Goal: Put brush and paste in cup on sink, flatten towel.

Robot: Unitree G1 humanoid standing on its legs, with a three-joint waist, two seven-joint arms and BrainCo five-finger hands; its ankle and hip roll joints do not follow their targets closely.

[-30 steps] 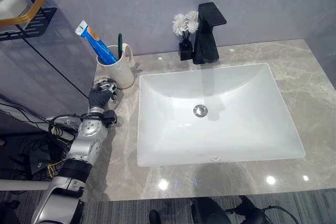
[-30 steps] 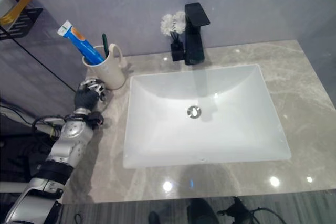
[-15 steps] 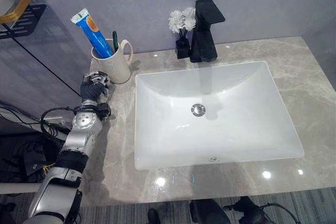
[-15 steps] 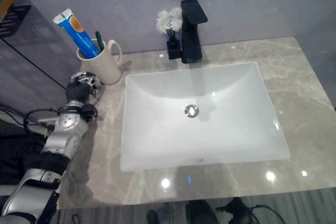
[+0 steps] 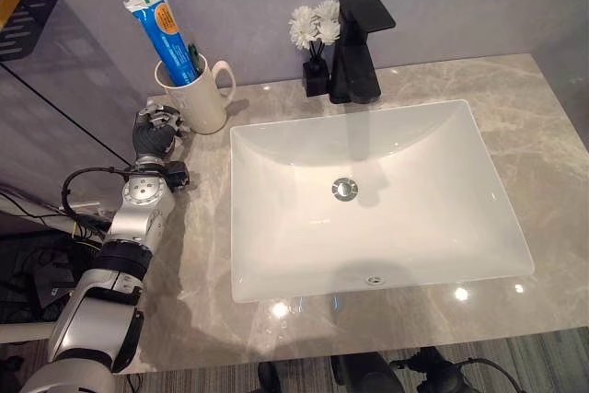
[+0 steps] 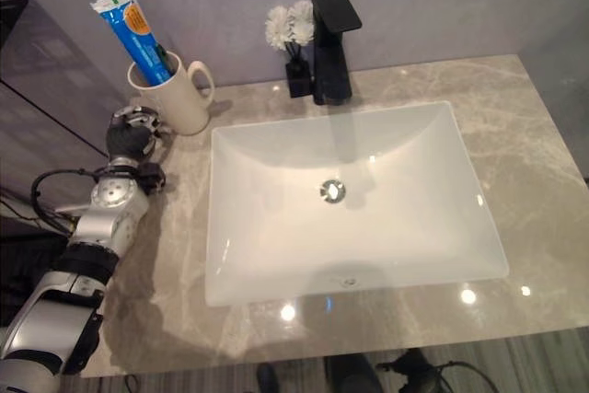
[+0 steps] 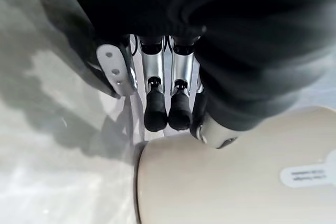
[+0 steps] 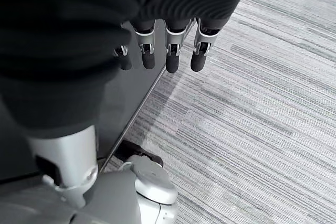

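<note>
A cream mug [image 5: 198,103] stands at the back left of the grey marble counter [image 5: 543,144]. A blue toothpaste tube [image 5: 166,32] and a green toothbrush [image 5: 193,52] stand upright in it. My left hand [image 5: 151,138] rests on the counter just left of the mug's base. In the left wrist view its fingers [image 7: 156,109] are curled nearly shut, with the dark tips close to the mug [image 7: 236,182] and nothing held. My right hand [image 8: 170,51] hangs over striped grey floor with straight fingers, holding nothing.
A white rectangular basin [image 5: 276,227] is sunk into the middle of the counter. Behind it stand a black faucet [image 5: 357,48] and white flowers in a small black vase [image 5: 315,66]. A black wire shelf [image 5: 26,14] hangs on the wall at upper left.
The camera has moved, so the whole scene sits higher and more to the left. My left hand stays by the mug's base, now slightly further to its left.
</note>
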